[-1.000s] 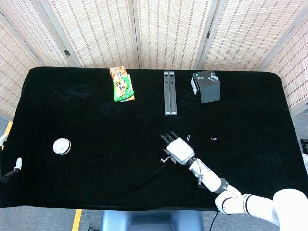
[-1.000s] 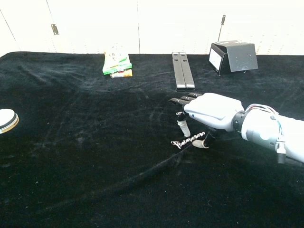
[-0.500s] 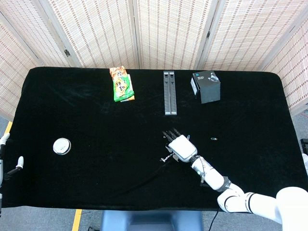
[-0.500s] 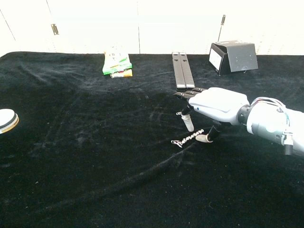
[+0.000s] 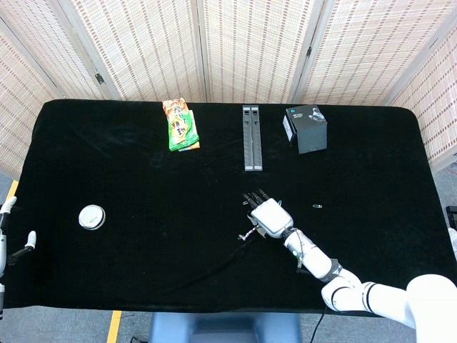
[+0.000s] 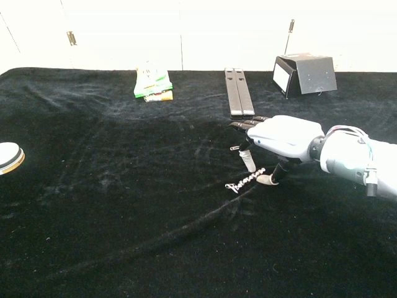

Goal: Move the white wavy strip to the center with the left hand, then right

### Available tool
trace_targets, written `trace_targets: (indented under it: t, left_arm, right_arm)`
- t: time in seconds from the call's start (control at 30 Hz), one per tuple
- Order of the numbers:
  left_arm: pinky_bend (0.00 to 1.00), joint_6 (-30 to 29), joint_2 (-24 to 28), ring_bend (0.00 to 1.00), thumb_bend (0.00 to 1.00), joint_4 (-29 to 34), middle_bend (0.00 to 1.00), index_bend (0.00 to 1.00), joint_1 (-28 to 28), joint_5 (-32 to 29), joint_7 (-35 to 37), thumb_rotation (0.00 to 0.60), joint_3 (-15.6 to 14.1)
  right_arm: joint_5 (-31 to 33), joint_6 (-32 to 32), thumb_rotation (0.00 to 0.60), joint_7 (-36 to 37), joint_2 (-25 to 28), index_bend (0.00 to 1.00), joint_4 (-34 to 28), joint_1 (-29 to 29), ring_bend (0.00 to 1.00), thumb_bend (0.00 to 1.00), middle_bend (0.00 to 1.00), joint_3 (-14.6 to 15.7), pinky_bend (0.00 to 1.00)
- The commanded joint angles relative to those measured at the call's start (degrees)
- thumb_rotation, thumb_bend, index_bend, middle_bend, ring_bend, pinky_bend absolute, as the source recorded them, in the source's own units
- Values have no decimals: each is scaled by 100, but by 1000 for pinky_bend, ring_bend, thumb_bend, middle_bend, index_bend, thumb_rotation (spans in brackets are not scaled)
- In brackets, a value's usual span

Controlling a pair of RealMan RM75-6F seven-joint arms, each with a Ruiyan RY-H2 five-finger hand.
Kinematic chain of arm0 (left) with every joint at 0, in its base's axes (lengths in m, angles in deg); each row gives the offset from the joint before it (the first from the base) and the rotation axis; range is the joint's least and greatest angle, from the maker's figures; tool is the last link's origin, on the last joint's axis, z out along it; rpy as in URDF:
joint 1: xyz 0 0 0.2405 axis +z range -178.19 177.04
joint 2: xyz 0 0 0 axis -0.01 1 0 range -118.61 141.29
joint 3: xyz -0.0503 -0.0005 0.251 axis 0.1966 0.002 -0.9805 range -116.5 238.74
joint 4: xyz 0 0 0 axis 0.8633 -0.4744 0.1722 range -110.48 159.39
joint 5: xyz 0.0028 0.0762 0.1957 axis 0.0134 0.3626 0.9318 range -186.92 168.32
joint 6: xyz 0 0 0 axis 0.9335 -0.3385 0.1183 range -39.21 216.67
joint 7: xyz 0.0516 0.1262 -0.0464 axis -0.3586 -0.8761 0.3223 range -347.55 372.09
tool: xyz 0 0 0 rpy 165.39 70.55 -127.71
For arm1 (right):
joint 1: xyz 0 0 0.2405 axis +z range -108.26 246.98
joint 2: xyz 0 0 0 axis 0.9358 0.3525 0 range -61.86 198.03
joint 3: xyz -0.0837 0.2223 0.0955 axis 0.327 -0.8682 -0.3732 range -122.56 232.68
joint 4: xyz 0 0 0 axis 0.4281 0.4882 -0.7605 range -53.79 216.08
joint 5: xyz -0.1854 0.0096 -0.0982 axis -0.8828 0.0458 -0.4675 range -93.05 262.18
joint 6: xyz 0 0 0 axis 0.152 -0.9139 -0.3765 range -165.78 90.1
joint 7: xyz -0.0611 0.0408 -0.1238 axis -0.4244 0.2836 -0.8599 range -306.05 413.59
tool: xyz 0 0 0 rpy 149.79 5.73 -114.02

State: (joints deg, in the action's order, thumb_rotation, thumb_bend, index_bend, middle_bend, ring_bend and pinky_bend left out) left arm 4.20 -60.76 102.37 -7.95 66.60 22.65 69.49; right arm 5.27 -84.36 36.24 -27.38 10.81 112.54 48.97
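Observation:
The white wavy strip (image 6: 245,179) (image 5: 248,234) is a thin short piece near the middle of the black tablecloth (image 6: 111,205). My right hand (image 6: 282,138) (image 5: 270,216) hovers just over its right end, palm down. The thumb and one finger (image 6: 249,162) point down and stand apart at that end. The strip lies flat on the cloth. My left hand (image 5: 8,239) shows only as a few spread white fingertips at the far left edge of the head view, well away from the strip and holding nothing that I can see.
At the back lie a green snack packet (image 5: 180,125), a pair of black bars (image 5: 251,137) and a black box (image 5: 305,128). A round white tin (image 5: 92,216) sits at the left. A tiny clip (image 5: 317,207) lies right of the hand. A cloth ridge (image 6: 186,226) runs near the strip.
My right hand has shifted a little toward the back. The strip still lies flat on the cloth.

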Motion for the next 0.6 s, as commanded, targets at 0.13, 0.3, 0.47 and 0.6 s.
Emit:
trace_targets:
  t: [0.13,0.3,0.47,0.6]
  left_arm:
    - [144,36,-1,132,462,7,281,0,1,4,-31,600,14]
    - [144,94,-11,132,462,5,281,0,3,-36,-66,600,33]
    - [144,105,-6,132,462,3,281,0,20,-77,-86,600,66]
    - [144,78,9,132,462,21,281,0,56,-109,-84,600,95]
  right_arm:
    - [73,4,600,-53,12,584,-1,18,0,354,0,23,0]
    - [188,58,600,-206,6,634,56,46,0,402,1,47,0]
    - [354,134,600,-331,-9,692,57,72,0,420,29,39,0]
    - [433,118,600,-340,28,765,-21,79,0,457,62,16,0]
